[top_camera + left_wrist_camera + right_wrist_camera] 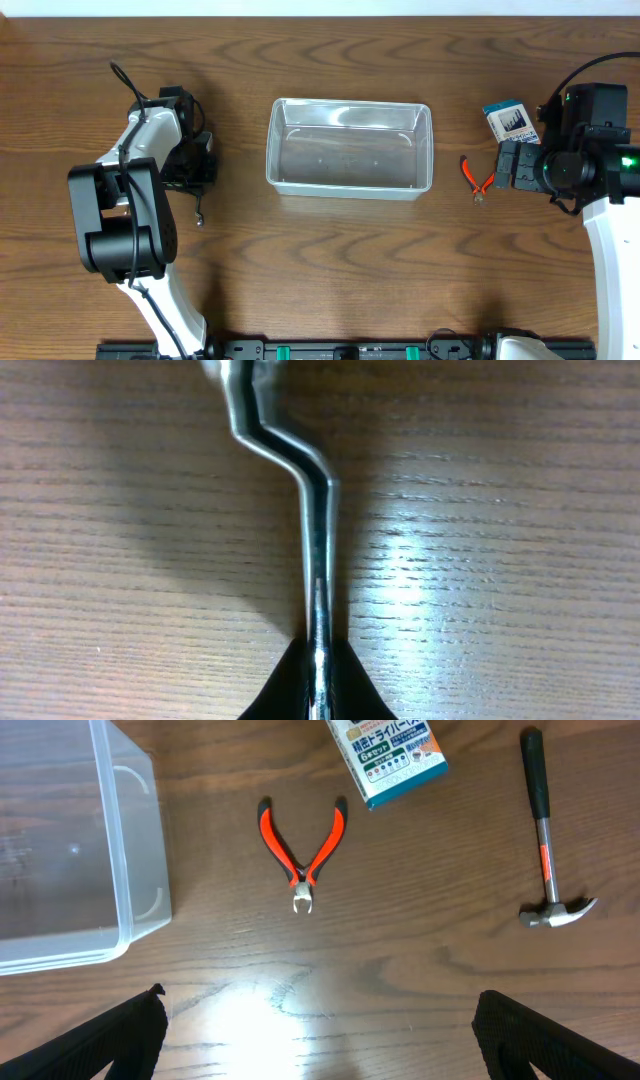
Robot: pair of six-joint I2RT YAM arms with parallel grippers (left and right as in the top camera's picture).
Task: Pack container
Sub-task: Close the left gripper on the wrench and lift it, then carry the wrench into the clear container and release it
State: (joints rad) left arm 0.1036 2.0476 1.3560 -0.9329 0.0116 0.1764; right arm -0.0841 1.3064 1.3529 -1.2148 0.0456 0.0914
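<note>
Two arms are standing at the table [330, 260], one at each end. At the left, the left gripper [317, 665] is pinching a bent silver metal tool [318, 510], with its dark fingers [350, 705] pressing against the shaft from both sides. The tool is cranking sideways partway along its length and casting a shadow on the wood; whether it is touching the table cannot be told. In the middle, the container [350, 186] is sitting upright on the table, well apart from both grippers. To its right, a pair of nippers [303, 850] with orange-red handles is lying flat near the container's short wall, its handles spread and pointing away from the right wrist camera. Just beyond them, a small blue-and-white box [390, 755] with printed lettering is resting on the wood. Farther right in the right wrist view, a hammer [545, 840] with a black grip is lying with its steel head toward the camera. The right gripper [320, 1000] is hovering over bare wood close to the nippers, its fingers standing wide apart and holding nothing.
</note>
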